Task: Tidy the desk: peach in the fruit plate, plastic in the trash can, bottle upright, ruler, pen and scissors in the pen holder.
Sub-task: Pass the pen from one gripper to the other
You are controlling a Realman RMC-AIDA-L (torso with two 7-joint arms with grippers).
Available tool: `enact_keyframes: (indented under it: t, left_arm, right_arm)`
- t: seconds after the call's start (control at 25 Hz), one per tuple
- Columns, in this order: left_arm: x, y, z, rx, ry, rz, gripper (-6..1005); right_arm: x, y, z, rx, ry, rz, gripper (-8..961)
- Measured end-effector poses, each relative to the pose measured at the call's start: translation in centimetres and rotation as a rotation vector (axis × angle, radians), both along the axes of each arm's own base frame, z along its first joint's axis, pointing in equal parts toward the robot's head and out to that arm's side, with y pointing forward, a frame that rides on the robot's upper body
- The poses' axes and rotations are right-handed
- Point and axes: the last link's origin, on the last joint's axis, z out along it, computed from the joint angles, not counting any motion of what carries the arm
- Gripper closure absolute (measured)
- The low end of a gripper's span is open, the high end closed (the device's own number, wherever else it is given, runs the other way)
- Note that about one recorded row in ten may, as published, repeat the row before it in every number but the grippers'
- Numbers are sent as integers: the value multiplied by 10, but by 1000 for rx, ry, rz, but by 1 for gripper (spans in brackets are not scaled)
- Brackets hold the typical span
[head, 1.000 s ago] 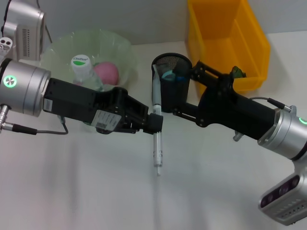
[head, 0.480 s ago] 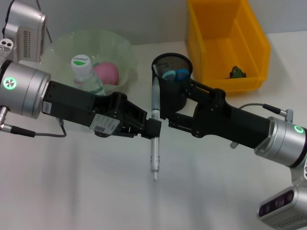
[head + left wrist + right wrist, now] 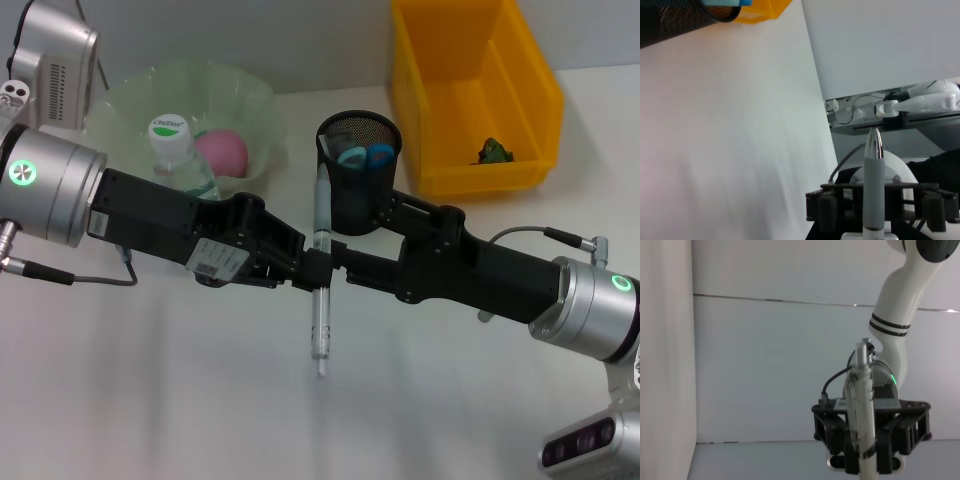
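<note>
My left gripper (image 3: 312,268) is shut on a silver and grey pen (image 3: 320,300) and holds it above the table, in front of the black mesh pen holder (image 3: 358,200). The pen also shows in the left wrist view (image 3: 873,190) and the right wrist view (image 3: 860,410). My right gripper (image 3: 340,268) reaches in from the right, open, with its tips at the pen's middle, facing the left gripper. Blue-handled scissors (image 3: 366,155) stand in the holder. A pink peach (image 3: 222,152) lies in the green plate (image 3: 250,100). A bottle (image 3: 178,150) stands upright by it. I see no ruler.
A yellow bin (image 3: 470,90) stands at the back right with a small green piece (image 3: 490,150) in it. Both arms cross the middle of the white table (image 3: 150,400). A grey device (image 3: 55,50) sits at the far left.
My right arm has drawn back from the pen holder and swung down-left until its gripper meets the pen. The left gripper has shifted slightly with the pen.
</note>
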Motion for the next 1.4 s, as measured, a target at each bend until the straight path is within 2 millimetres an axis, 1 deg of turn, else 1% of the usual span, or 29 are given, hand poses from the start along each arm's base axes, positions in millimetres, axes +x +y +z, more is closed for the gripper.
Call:
enact_keyframes:
  t: [0.64,0.88,1.08,1.4]
  left_arm:
    - [0,2,-1,0,18,0,841]
    - [2,2,-5,-15,23,6,840]
    - [2,3,-5,-13,25,6,839]
    - [3,4,-4,-11,27,3,837]
  right_arm:
    - [0,-1,-3,-3,-17,15,356]
    - [-1,-1,-3,-3,-19,15,359]
    - [-1,-2,-5,-9,-26,20,568]
    - [-1,-2,-6,-8,-31,26,569]
